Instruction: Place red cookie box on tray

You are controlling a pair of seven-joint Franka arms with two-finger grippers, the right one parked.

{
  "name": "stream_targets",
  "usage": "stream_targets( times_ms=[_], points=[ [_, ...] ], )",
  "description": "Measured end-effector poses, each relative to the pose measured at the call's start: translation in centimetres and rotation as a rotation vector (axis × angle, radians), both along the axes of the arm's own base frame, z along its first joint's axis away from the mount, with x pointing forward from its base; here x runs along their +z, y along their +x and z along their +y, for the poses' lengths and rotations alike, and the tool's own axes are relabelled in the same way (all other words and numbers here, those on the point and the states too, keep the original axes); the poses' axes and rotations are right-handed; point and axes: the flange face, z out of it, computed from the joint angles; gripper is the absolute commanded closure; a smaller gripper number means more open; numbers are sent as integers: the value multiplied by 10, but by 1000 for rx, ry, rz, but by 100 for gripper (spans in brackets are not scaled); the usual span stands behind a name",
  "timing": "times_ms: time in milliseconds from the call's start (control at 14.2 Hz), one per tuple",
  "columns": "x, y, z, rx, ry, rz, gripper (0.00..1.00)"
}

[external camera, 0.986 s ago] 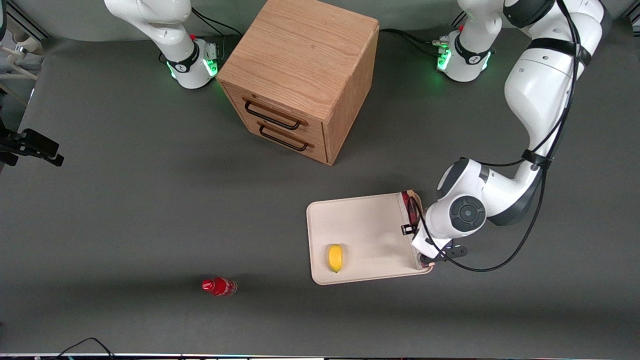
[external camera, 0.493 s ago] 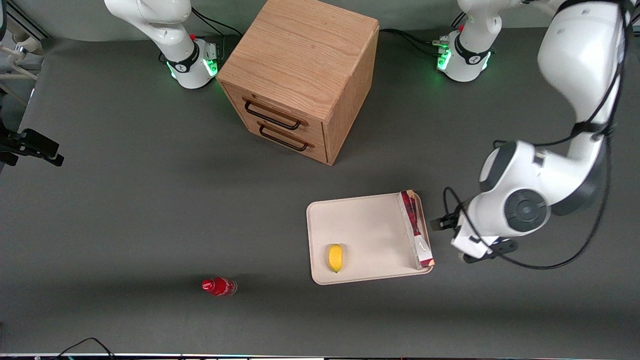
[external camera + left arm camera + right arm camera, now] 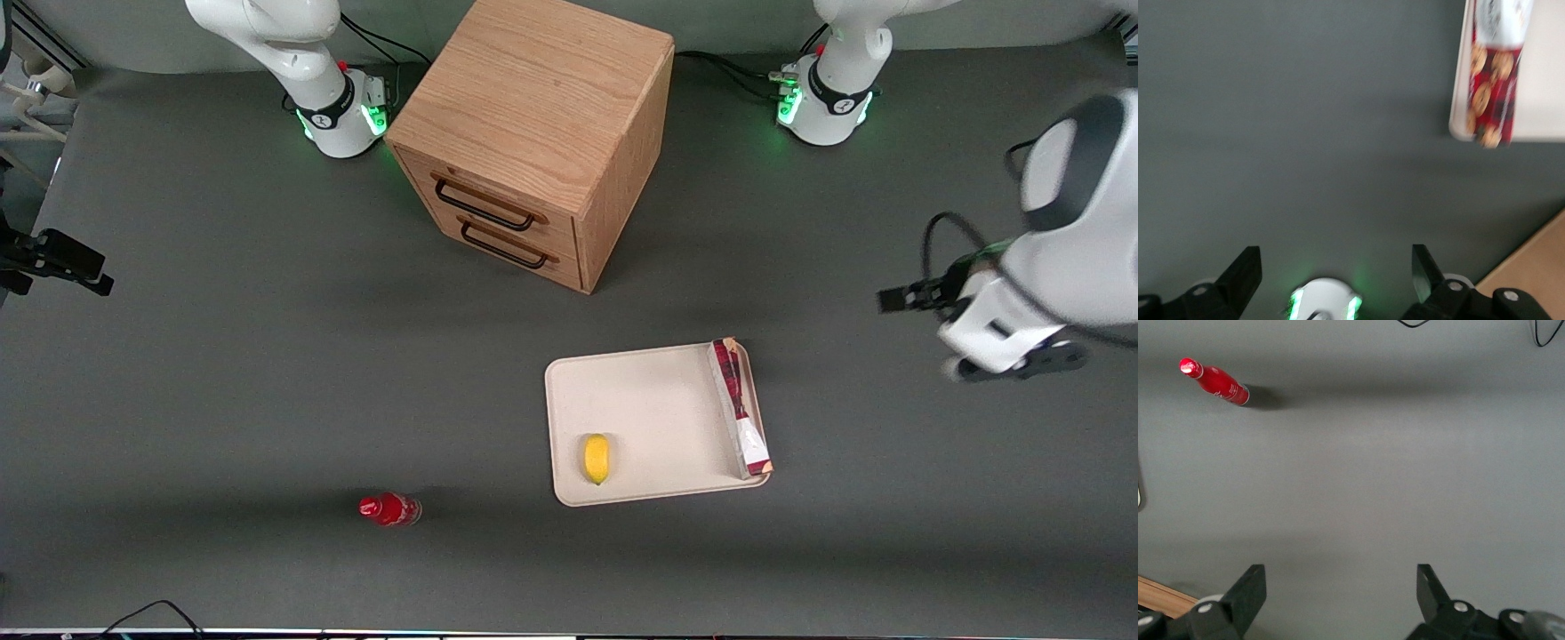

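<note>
Grey tabletop, red cookie box already lying along the tray edge toward the working arm's end, my gripper empty with fingers spread, well apart above bare table, so I'd just retreat without clipping anything.

red cookie box: lying along tray edge | tray: flat on table

Red cookie box: dark red plaid face with cookie print, white end. Tray: cream-beige. Lemon: yellow. Bottle: red. Cabinet: light oak grain, black handles. Counter: dark grey. Gripper, above counter: black jaws, spread.
</note>
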Motion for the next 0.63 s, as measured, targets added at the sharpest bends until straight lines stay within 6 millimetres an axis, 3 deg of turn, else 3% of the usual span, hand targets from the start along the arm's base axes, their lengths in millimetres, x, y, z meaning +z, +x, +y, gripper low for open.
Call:
stream_targets(
  times_ms=[282,493,634],
  points=[
    [33,-53,43,-71,-47,16,0],
    [44,-85,43,-81,-42,2,0],
    [52,-88,41,-85,-43,-19,0]
  ],
)
